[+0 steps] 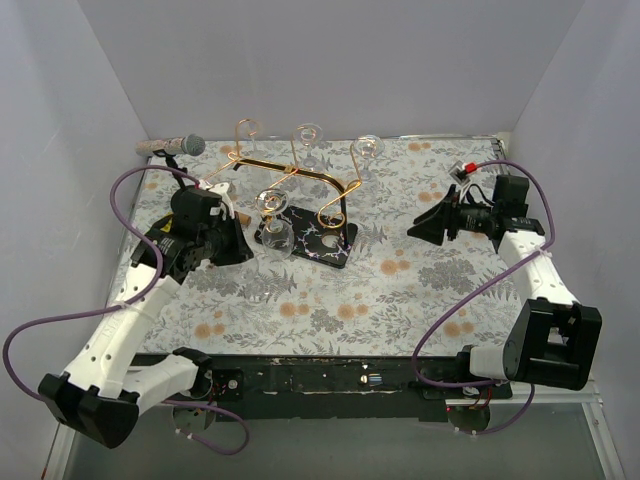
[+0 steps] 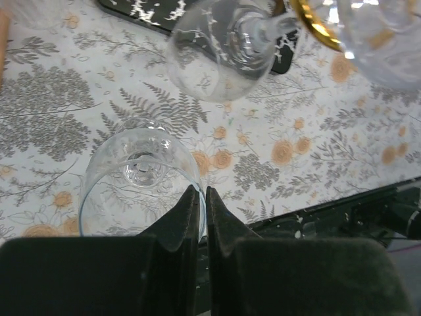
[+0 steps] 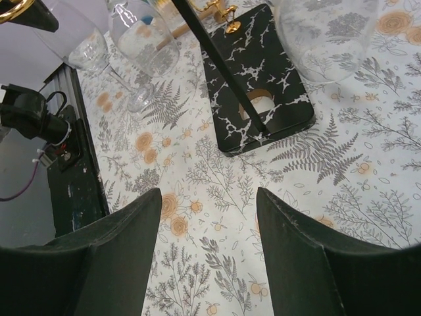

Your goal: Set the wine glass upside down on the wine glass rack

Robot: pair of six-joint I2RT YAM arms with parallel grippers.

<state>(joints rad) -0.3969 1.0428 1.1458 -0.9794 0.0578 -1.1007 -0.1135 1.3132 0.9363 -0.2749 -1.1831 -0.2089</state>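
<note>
Left gripper (image 2: 202, 192) first: its fingers (image 2: 184, 220) are pressed together, and on the wrist camera the rim of the wine glass (image 2: 139, 172) runs into the slit between them, so I read it as pinched by its thin wall. The bowl sits on the left side of the fingers, mouth toward the camera and stem end pointing away over the tablecloth (image 2: 59, 99). I cannot tell whether it rests on the cloth or hangs clear of it. Up and to the right in that view is the wine glass rack (image 1: 325, 241), with a hanging glass (image 2: 223, 56) just past the held one. A second glass (image 2: 385, 39) hangs beside the gold wire (image 2: 314, 25). From above, the left gripper sits just left of the rack's black veined base (image 3: 260, 72), close to it. The right gripper (image 3: 207, 194) stands partly open with nothing in it, well off to the rack's right. Room is tight on the rack side, and open cloth lies between the base and the near table edge (image 2: 368, 210). A microphone (image 1: 178, 146) lies at the back left corner, by the white walls (image 1: 60, 120).
</note>
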